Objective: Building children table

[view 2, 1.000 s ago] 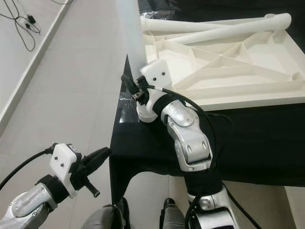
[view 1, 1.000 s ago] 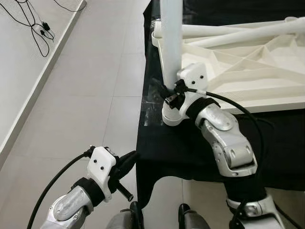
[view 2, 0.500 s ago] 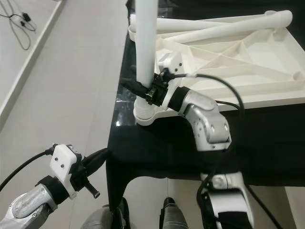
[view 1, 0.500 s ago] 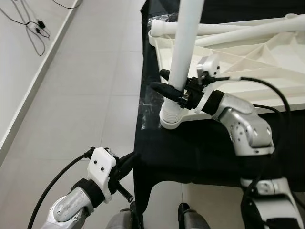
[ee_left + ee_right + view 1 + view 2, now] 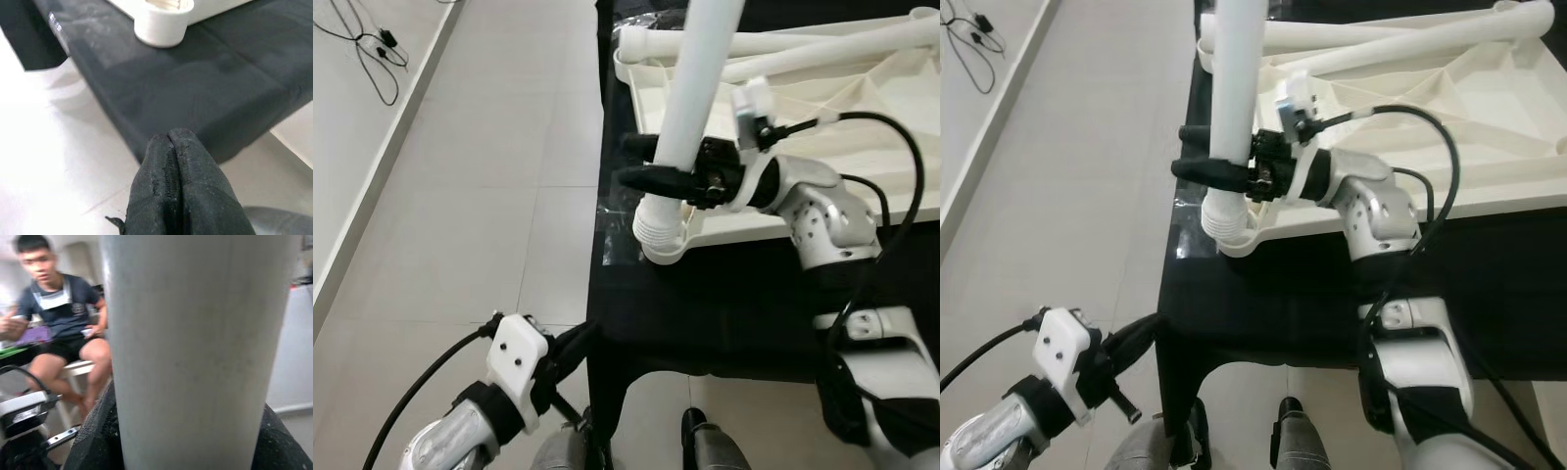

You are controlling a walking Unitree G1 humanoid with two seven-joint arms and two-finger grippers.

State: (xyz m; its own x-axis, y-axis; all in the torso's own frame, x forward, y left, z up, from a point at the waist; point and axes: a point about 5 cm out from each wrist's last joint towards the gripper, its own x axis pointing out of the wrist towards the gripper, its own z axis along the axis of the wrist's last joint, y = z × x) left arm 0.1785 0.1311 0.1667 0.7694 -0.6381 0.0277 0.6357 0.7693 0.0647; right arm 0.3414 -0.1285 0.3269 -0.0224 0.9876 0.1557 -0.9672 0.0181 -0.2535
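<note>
White plastic parts fill the left eye view: an upturned tabletop lies on a surface draped in black cloth, two loose legs resting along its far edge. The right gripper pinches a third leg just above its ribbed end, which sits at the corner socket. The leg leans slightly, so it probably needs straightening before it will seat or thread cleanly.

From the right eye, the same leg rises beside the tabletop's near left corner, the jaws clamped on either side of it. The left gripper hangs low beside the surface edge, away from the work.

Through the left wrist camera, that gripper's jaws are pressed together on nothing, pointing at the cloth edge with the socket beyond.

Through the right wrist camera, the leg stands close between the black fingers. A seated person is blurred in the background.
</note>
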